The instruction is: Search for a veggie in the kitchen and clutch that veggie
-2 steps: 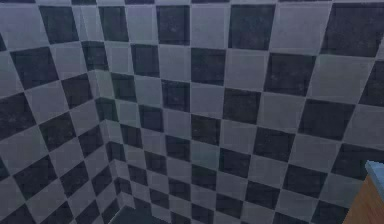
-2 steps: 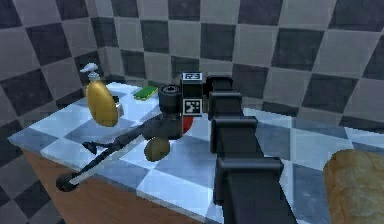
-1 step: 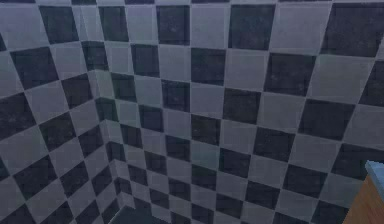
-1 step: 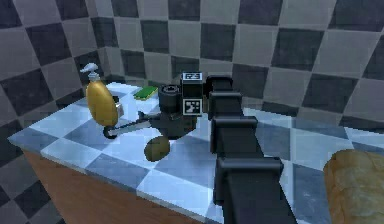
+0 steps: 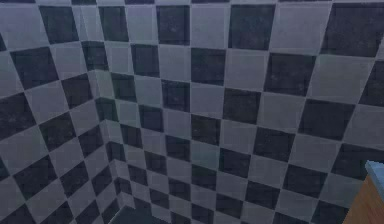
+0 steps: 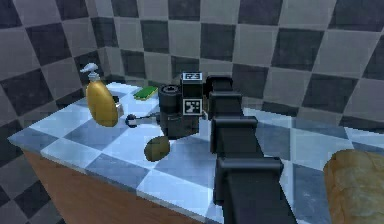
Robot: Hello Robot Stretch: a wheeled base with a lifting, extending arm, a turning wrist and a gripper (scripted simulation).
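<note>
Veggie, by the look of it: brown rounded lump [image 6: 157,148] lying on the tabletop [image 6: 110,150] near the front edge, close by the jaws. Can't tell how the jaws stand, nor whether holding anything. Risk up front: rounded shape, so likely to roll off that near edge if nudged. Risk farther back: yellow pump bottle [image 6: 102,102] just beside the jaws, easily toppled by a sideways sweep. Counting, near to far: one tan loaf-like mass [image 6: 355,185], one brown lump, one yellow bottle, one flat green thing [image 6: 145,92] by the wall.
</note>
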